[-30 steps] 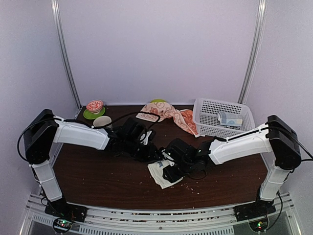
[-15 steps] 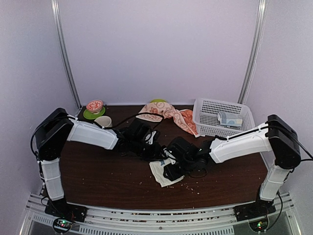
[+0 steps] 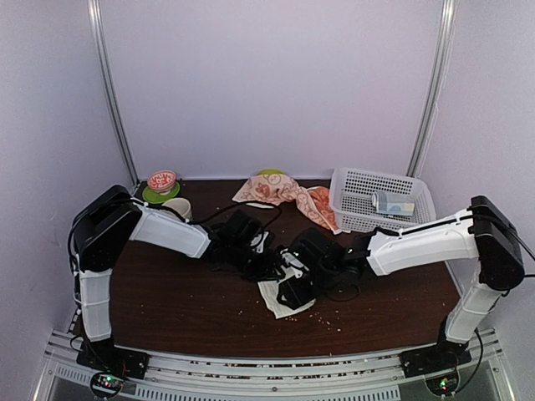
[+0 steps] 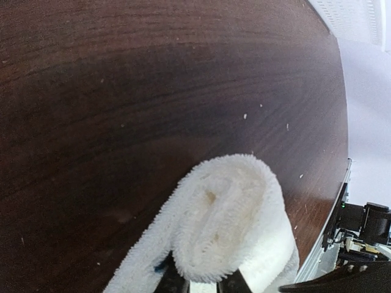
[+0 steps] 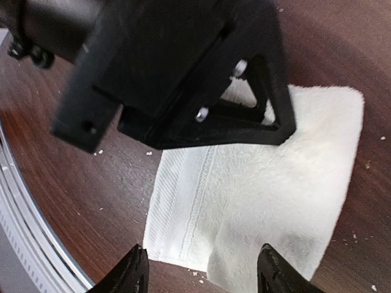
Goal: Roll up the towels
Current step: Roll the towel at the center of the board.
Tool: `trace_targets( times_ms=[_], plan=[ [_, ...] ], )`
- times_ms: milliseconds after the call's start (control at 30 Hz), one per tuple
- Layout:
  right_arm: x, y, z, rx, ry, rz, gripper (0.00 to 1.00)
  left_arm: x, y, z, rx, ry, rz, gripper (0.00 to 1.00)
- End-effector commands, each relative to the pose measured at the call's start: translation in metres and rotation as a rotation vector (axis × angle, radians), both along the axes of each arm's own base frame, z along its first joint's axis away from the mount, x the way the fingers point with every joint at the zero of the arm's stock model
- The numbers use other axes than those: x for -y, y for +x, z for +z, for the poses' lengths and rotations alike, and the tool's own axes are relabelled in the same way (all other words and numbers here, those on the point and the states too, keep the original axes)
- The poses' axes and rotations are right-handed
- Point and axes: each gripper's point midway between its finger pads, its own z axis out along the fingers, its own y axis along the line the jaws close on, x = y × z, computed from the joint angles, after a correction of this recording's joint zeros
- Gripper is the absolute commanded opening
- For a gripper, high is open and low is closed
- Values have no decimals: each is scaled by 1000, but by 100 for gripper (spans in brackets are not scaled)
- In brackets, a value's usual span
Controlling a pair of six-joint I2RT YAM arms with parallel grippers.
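Observation:
The plain cream-white towel (image 3: 281,302) lies near the table's front middle, one end curled into a thick roll (image 4: 227,217). My left gripper (image 4: 202,284) pinches the base of that roll, its fingertips (image 4: 173,282) close together on the cloth. My right gripper (image 5: 201,273) hovers open over the flat near edge of the same towel (image 5: 263,183), fingers (image 5: 132,272) spread wide with nothing between them. The left gripper's black body (image 5: 183,79) covers the towel's far part in the right wrist view. The peach-orange rabbit towel (image 3: 286,192) lies crumpled at the back centre.
A white perforated basket (image 3: 358,219) at the back right holds a pale blue-white packet (image 3: 394,204). At the back left are a red patterned bowl on a green saucer (image 3: 161,181) and a cream cup (image 3: 175,207). A green plate (image 3: 269,173) peeks from behind the rabbit towel. Crumbs dot the wood.
My left arm has reached further right and its jaws have narrowed on the roll. My right gripper's jaws have spread wider over the towel.

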Motion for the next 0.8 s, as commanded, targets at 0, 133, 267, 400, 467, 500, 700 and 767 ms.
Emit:
trace_targets(
  times_ms=[0,133,267,400,467,500,700,767],
  plan=[
    [13,17,42,27,89,-93,61,-7,1,-19,-21,59,15,14],
    [34,35,37,53,46,-211,60,-10,-1,-21,-22,69,11,14],
    [35,34,15,10,6,-226,60,-13,-4,-18,-16,68,2,14],
    [41,31,-4,-14,-47,-226,60,-15,-7,-12,-6,64,-8,13],
    [47,29,-16,-18,-99,-221,59,-16,-8,-10,-4,61,-12,13],
    [50,28,-19,-19,-123,-214,59,-15,-8,-9,-2,57,-16,13],
    [60,24,-35,8,-256,-188,55,-16,-11,6,17,49,-35,12],
    [62,23,-40,9,-283,-181,54,-18,-12,15,30,41,-43,12]
  ],
)
